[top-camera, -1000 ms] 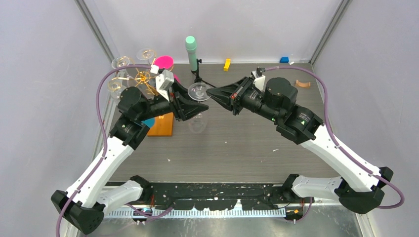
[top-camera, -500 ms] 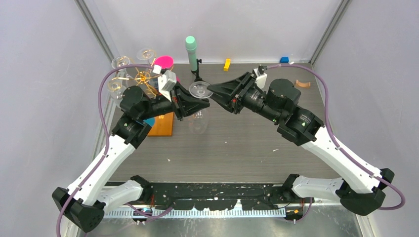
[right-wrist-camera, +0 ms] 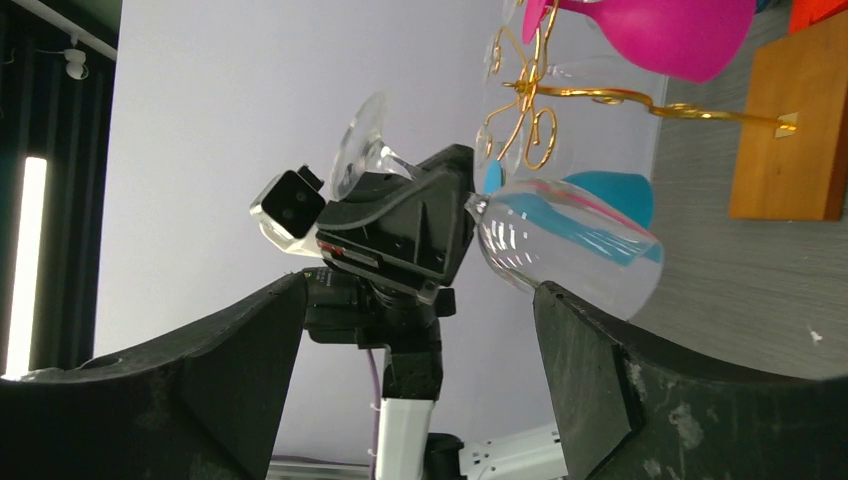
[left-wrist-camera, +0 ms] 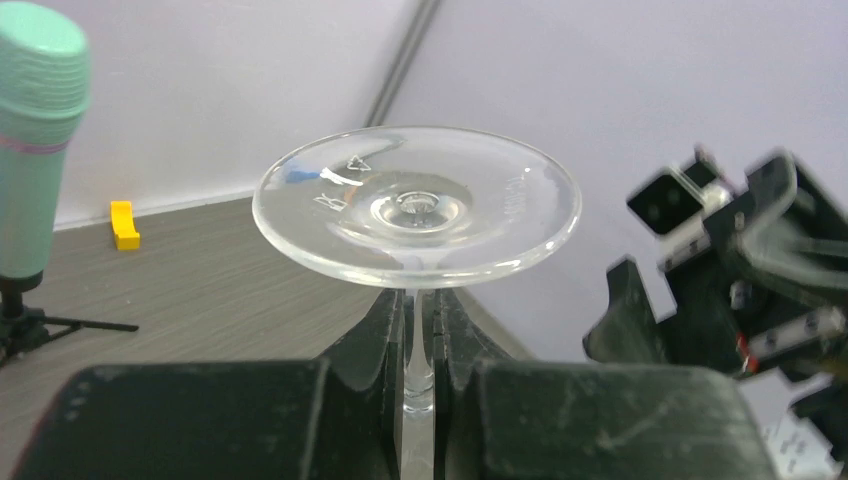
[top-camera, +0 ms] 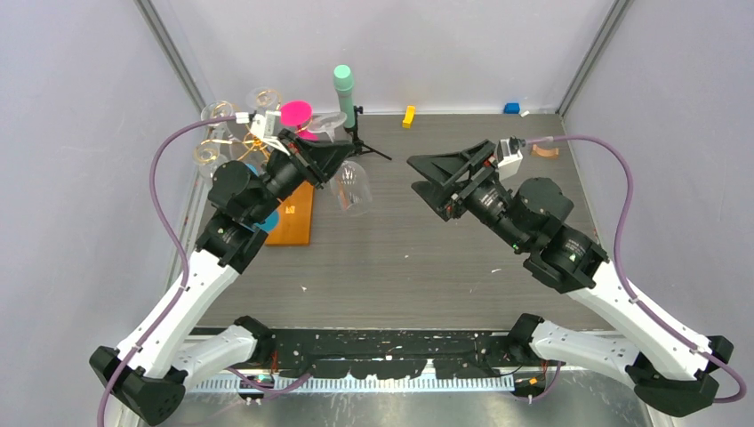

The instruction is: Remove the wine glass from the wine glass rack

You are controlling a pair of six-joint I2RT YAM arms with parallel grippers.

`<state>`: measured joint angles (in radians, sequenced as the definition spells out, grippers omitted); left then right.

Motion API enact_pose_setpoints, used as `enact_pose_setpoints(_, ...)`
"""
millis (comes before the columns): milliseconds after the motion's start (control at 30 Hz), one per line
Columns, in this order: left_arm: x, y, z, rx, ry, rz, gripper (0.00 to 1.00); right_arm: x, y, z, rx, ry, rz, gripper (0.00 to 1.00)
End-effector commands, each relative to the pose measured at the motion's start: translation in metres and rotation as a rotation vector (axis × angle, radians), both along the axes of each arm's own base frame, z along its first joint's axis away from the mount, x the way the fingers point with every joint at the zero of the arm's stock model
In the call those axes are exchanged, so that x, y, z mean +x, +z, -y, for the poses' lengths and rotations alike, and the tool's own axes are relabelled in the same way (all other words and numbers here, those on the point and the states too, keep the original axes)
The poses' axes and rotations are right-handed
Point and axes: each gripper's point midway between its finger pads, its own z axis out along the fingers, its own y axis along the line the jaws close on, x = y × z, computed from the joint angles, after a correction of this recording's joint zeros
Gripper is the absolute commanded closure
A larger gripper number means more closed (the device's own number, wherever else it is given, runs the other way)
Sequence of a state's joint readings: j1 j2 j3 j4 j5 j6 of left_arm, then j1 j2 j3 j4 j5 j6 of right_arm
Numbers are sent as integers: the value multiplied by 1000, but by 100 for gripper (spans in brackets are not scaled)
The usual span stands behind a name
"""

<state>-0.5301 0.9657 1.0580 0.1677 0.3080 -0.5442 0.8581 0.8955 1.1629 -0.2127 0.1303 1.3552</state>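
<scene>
The clear wine glass (top-camera: 351, 188) hangs tilted in the air just right of the wine glass rack (top-camera: 259, 139), free of its gold scroll arms. My left gripper (top-camera: 331, 157) is shut on the glass's stem. In the left wrist view the stem (left-wrist-camera: 418, 352) runs between the two fingers, with the round foot (left-wrist-camera: 417, 203) above them. My right gripper (top-camera: 425, 175) stands wide open a short way to the right of the glass, touching nothing. The right wrist view shows the glass bowl (right-wrist-camera: 570, 245) beyond my open right gripper (right-wrist-camera: 420, 335) and the rack's orange base (right-wrist-camera: 790, 130).
More glasses hang on the rack: clear ones (top-camera: 218, 112), a pink one (top-camera: 295, 113) and a blue one (top-camera: 267, 219). A black tripod with a mint-green cylinder (top-camera: 344, 89) stands behind. A yellow block (top-camera: 408, 116), a blue block (top-camera: 511, 108) and a brown piece (top-camera: 544, 151) lie at the back.
My left gripper closed on the stem and turned, tipping the glass so that its foot points back. My right gripper let go of the foot, opened wide and drew back to the right.
</scene>
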Motion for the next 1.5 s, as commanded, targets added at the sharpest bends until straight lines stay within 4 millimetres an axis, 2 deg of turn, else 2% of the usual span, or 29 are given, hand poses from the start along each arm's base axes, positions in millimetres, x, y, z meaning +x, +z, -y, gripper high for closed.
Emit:
enact_pose_setpoints(0, 7, 64, -37, -331, 164, -63, 100, 6, -10, 8, -35, -58, 73, 6)
enact_pose_setpoints(33, 8, 66, -39, -363, 172, -86, 100, 4, -7, 5, -6, -37, 82, 5)
enact_pose_setpoints(67, 8, 68, -41, -390, 172, -103, 100, 6, -14, 0, -7, -25, 71, 4)
enact_pose_setpoints(133, 10, 72, -46, -457, 188, -141, 100, 1, -16, -13, 16, 39, 64, 4)
enact_pose_setpoints(233, 10, 75, -52, -544, 188, -177, 100, -1, -13, -27, 53, 99, 69, 4)
enact_pose_setpoints(267, 10, 73, -53, -571, 189, -197, 100, -3, -2, -29, 98, 115, 95, 5)
enact_pose_setpoints(433, 13, 64, -61, -677, 199, -273, 100, -13, 15, -35, 150, 180, 140, 16)
enact_pose_setpoints(600, 18, 58, -59, -734, 186, -306, 100, -15, 22, -42, 173, 216, 123, 20)
enact_pose_setpoints(667, 19, 58, -57, -749, 169, -302, 100, -17, 25, -46, 192, 239, 119, 24)
enact_pose_setpoints(733, 19, 61, -55, -770, 147, -300, 100, -17, 25, -52, 197, 261, 112, 33)
enact_pose_setpoints(867, 18, 59, -50, -793, 107, -334, 100, -15, 29, -58, 203, 264, 123, 41)
enact_pose_setpoints(1067, 13, 54, -47, -816, 68, -379, 100, -5, 28, -63, 187, 235, 136, 49)
enact_pose_setpoints(1233, 11, 47, -48, -828, 65, -400, 100, -2, 40, -62, 264, 226, 176, 55)
enact_pose_setpoints(1333, 9, 45, -49, -835, 64, -405, 100, 2, 39, -65, 290, 221, 165, 58)
enact_pose_setpoints(1400, 8, 44, -50, -837, 64, -406, 100, 4, 39, -68, 298, 223, 153, 62)
enact_pose_setpoints(1467, 7, 43, -50, -836, 62, -406, 100, 7, 37, -72, 309, 228, 142, 69)
